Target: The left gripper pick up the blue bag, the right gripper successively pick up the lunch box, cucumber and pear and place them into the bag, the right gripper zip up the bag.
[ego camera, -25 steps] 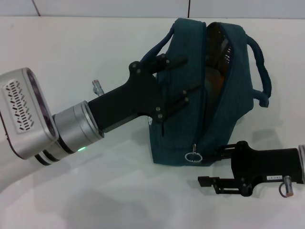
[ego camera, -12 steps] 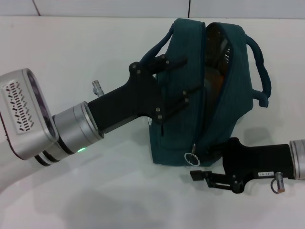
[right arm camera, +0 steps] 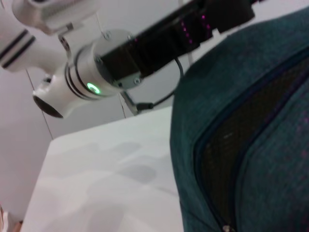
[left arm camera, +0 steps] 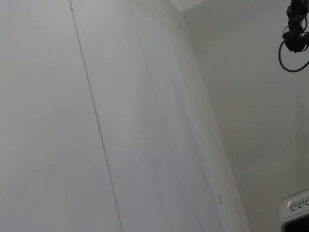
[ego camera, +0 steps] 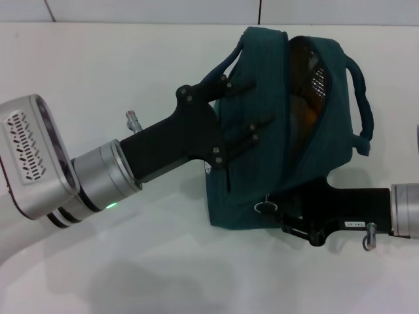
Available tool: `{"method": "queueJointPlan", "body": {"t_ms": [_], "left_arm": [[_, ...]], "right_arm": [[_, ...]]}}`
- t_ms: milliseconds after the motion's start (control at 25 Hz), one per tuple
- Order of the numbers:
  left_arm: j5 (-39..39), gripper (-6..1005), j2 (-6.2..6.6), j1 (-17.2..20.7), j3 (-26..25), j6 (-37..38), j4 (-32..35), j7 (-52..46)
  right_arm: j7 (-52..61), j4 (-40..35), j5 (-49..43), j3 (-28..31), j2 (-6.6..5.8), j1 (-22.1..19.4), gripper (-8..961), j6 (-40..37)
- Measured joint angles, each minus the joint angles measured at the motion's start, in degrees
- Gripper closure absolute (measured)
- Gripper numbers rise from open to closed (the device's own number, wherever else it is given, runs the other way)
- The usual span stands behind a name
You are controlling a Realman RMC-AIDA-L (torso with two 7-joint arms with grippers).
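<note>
The blue bag (ego camera: 258, 150) sits on the white table, with its zip gaping along the top. My left gripper (ego camera: 252, 103) is part open at the bag's left side by the handle. Through the gap an orange-yellow round shape shows, the pear (ego camera: 305, 118). The lunch box and the cucumber are hidden. My right gripper (ego camera: 285, 213) is pressed against the bag's low near end, closing, with its fingertips just beside the ring zipper pull (ego camera: 264, 206). The right wrist view shows the bag (right arm camera: 260, 159) filling the right half of the picture and its zip line running across it.
The white table (ego camera: 118, 78) spreads around the bag, with a wall behind it. The bag's right handle (ego camera: 363, 111) loops out to the right. The left arm's silver wrist (right arm camera: 89, 72) with its green light shows in the right wrist view. The left wrist view shows mostly wall, with a black cabled device and a silver robot part at the right edge.
My right gripper has moved left to the bag's low end by the zipper pull. The bag's top has shifted a little to the right.
</note>
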Motion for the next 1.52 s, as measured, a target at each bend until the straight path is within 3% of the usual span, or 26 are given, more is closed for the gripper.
{"method": "queueJointPlan", "body": {"t_ms": [400, 1040, 1360, 1520], "left_arm": [[-1.0, 482, 0.00, 0.4, -0.3, 0.1, 0.0, 0.0], [-15.3, 480, 0.00, 9.1, -0.5, 2.1, 0.1, -0.1], [-15.8, 479, -0.01, 13.8, 0.0, -2.2, 0.4, 0.8], [-12.8, 478, 0.02, 14.3, 0.4, -4.5, 0.0, 2.2]], "right_arm": [[-10.0, -0.4, 1.7, -1.6, 0.00, -0.5, 924, -2.0], [-28.2, -0.9, 17.6, -1.6, 0.00, 0.8, 933, -2.9], [-33.8, 0.4, 24.5, -2.1, 0.00, 3.6, 933, -1.8], [-36.9, 1.0, 30.0, -5.0, 0.00, 4.7, 933, -1.7]]}}
